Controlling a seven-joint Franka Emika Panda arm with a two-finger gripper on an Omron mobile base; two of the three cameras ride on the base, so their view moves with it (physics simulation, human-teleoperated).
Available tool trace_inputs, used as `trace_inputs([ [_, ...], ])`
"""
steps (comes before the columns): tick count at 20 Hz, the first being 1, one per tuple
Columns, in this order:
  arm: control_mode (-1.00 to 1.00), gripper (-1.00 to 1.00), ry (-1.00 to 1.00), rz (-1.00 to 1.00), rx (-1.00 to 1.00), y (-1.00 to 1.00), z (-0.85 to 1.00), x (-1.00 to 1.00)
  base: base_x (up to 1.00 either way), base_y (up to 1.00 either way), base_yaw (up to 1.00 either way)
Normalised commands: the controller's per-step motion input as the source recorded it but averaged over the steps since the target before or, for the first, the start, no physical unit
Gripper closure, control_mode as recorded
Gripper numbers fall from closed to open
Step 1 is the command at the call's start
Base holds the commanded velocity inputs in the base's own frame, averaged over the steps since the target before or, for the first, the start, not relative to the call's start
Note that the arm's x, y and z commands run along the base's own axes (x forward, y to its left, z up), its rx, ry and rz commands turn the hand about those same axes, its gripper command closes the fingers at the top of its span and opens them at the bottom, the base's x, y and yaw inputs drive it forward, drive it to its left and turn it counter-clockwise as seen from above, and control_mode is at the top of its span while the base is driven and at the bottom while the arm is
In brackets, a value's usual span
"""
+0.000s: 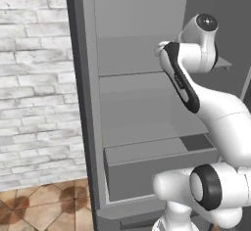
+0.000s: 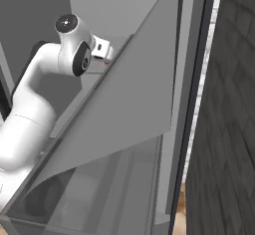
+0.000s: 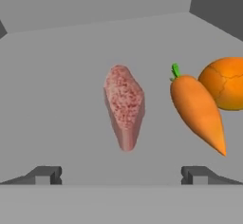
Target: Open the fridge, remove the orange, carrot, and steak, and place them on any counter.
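Observation:
The fridge point(image 1: 88, 103) stands open, and my arm reaches onto one of its light grey shelves point(image 3: 61, 99). On that shelf the pinkish-red steak point(image 3: 125, 105) lies straight ahead of my gripper point(image 3: 121, 175), a short way beyond the fingertips. The carrot point(image 3: 197, 111) lies to the steak's right with its green tip pointing away. The orange point(image 3: 227, 83) touches the carrot at the view's right edge. My gripper is open, its jaws set wide and nothing between them. The counter is out of view.
A pale brick wall point(image 1: 34, 78) and brown tiled floor point(image 1: 44, 205) lie left of the fridge. A grey drawer point(image 1: 162, 171) juts out below the shelves. A dark wall point(image 2: 229, 129) closes off the right side.

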Motion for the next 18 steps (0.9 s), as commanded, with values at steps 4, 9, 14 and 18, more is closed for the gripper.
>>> trace_inputs([
  [4,-1.0,-1.0,0.06,0.0,0.0,0.0,-0.07,0.43,0.0,0.0,0.0],
  [9,-1.0,-1.0,0.06,0.0,0.0,0.0,-0.07,0.42,0.0,0.0,0.0],
  [14,-1.0,-1.0,0.04,0.0,0.0,-0.01,-0.13,0.38,0.0,0.0,0.0],
  [18,-1.0,-1.0,0.06,0.0,0.0,-0.01,-0.13,0.36,0.0,0.0,0.0],
])
